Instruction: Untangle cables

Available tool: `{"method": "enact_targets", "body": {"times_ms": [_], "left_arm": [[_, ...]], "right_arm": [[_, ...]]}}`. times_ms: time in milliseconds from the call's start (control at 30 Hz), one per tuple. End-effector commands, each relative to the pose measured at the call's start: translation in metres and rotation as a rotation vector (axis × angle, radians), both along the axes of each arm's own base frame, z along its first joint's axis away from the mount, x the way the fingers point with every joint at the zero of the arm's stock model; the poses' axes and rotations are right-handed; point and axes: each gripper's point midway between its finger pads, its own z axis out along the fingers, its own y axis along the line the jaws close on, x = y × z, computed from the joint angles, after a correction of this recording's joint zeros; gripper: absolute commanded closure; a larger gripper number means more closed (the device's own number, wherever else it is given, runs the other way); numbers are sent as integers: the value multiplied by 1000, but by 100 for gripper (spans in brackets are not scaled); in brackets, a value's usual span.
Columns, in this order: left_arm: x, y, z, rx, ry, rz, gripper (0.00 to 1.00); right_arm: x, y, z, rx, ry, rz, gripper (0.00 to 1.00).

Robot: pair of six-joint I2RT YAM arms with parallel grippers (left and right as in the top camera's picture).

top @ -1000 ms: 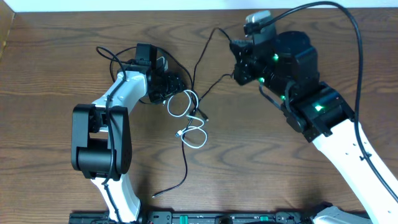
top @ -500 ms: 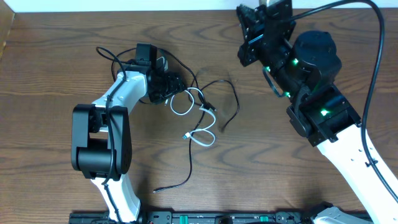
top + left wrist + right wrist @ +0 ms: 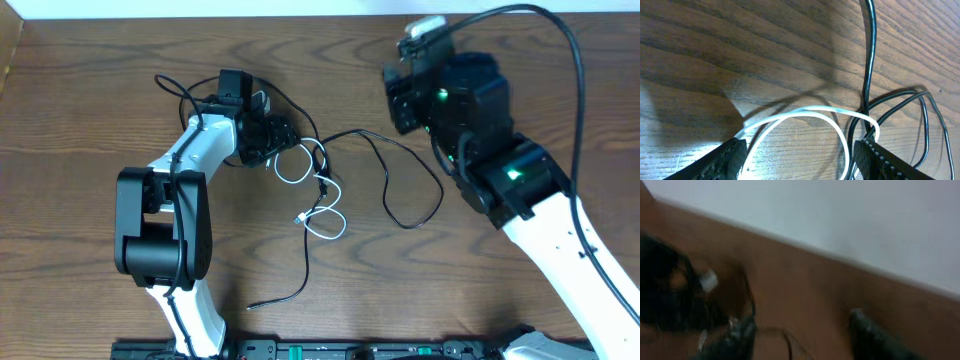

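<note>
- Far left, the left arm reaches across the brown table toward the middle. Its own thicker black wire curls beside it.
- The left gripper sits low over the tangle with its jaws set wide. In the wrist view a loop of the white cable lies on the wood between them, and nothing is clamped.
- Just right of that loop the black cable crosses the white one. The two overlap near the middle of the table, and I cannot tell which strand lies on top.
- Below the crossing the white cable makes a second small loop. One end of the black cable trails down toward the near edge and finishes in a small plug.
- Further right the black cable swings out in a big open curve, flat on the wood, between the tangle and the right arm.
- The right gripper hangs near the far edge of the table, apart from that curve. Its wrist view is badly blurred — two dark jaws stand apart with brown table between them and a pale wall behind. From above, both cables lie on the table clear of it.
</note>
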Motion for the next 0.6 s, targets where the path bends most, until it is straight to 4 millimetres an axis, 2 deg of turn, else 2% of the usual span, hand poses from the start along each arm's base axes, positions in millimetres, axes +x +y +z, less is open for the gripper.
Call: {"method": "enact_targets", "body": {"times_ms": [0, 67, 167, 267, 400, 567], "left_arm": [[-2, 1, 6, 1, -14, -9, 27], [-2, 1, 6, 1, -14, -9, 27], [-1, 1, 6, 1, -17, -9, 27], [-1, 1, 6, 1, -17, -9, 27], [-1, 1, 6, 1, -17, -9, 27], [-1, 1, 6, 1, -17, -9, 27]], "right_arm": [[7, -19, -33, 32, 133, -115, 42], [2, -33, -67, 73, 288, -194, 47], [-10, -37, -101, 124, 470, -228, 56], [-24, -47, -142, 112, 654, -298, 60], [-46, -57, -181, 15, 820, -340, 60], [-67, -71, -210, -65, 968, -384, 59]]}}
